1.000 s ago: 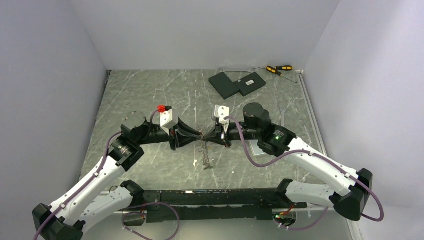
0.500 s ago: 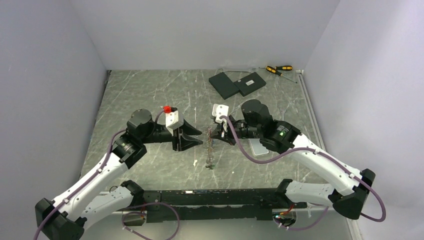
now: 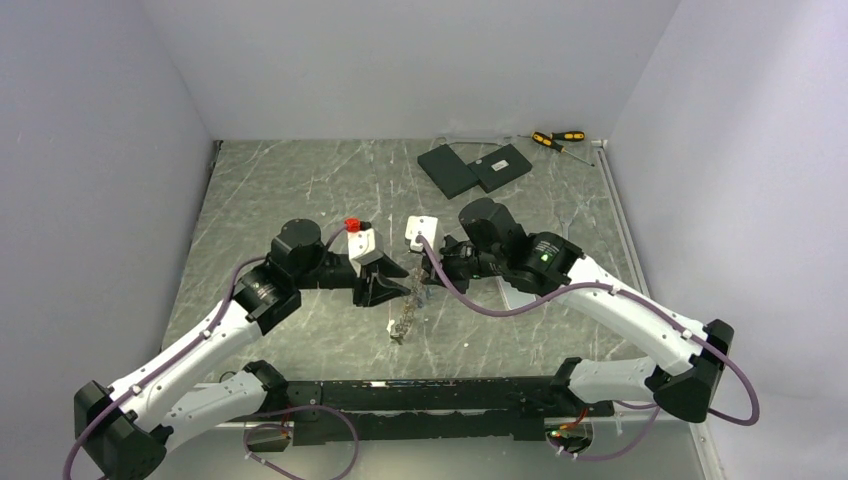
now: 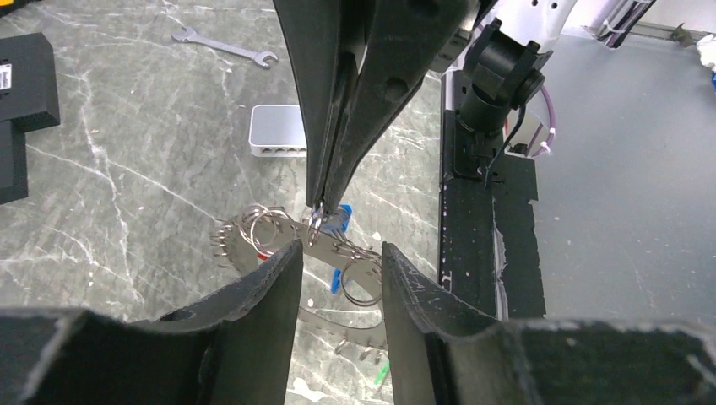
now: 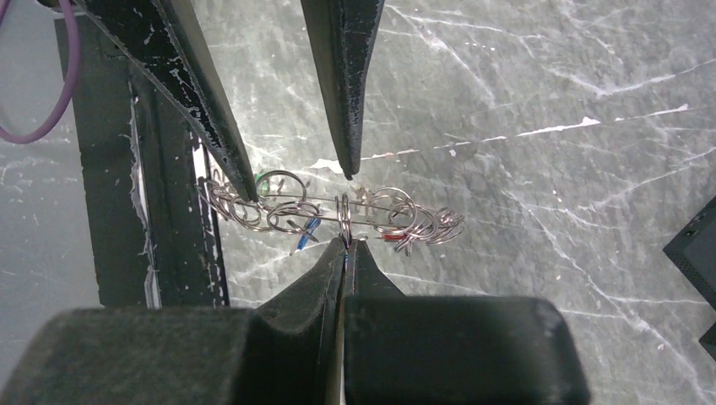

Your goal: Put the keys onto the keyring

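Top external view: the right gripper [image 3: 425, 272] and left gripper [image 3: 399, 288] meet nose to nose over the middle of the grey marbled table [image 3: 290, 190], and the keyring [image 3: 405, 318] dangles between them as a loose chain of rings. The right wrist view shows the right jaws pressed shut on one small ring of the keyring, with blue, red and green bits of the keys [image 5: 306, 237] among the loops. The left jaws stand open, both fingertips on the same side of the bundle, gripping nothing. In the left wrist view a pale slab [image 4: 279, 131] and a wrench [image 4: 224, 46] lie beyond on the table
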Controlling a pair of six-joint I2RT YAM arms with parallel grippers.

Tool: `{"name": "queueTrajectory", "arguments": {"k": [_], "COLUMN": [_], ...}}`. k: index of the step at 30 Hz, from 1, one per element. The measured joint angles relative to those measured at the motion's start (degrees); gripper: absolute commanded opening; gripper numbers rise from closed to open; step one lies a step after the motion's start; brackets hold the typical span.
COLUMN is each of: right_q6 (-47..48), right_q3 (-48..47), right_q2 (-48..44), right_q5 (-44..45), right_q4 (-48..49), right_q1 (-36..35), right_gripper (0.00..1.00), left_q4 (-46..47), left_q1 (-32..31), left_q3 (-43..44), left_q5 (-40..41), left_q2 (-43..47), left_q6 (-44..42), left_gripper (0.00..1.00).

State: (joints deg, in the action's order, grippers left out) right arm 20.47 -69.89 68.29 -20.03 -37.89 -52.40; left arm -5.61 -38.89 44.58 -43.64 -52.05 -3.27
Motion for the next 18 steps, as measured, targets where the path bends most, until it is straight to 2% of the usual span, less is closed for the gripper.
{"name": "queueTrajectory", "arguments": {"k": [4,18], "right_q6": [0.13,0.11], "right_q3": [-0.37,-0.57], "right_q2": [1.16,1.57], "right_q5": [0.00,-0.66], "right_q4": [-0.66,-1.11], "right_q1": [-0.39,-1.29], "right_gripper": [0.00,0.00], "left_q4": [-0.42,-1.79], "left_q1": [-0.22,-1.09], "left_q3": [0.66,0.83], "left_q5": [0.55,2.54], "left_q2": [-0.17,-0.87], "left_q6": [-0.70,-1.86], "left_gripper": [0.39,0.38]}}
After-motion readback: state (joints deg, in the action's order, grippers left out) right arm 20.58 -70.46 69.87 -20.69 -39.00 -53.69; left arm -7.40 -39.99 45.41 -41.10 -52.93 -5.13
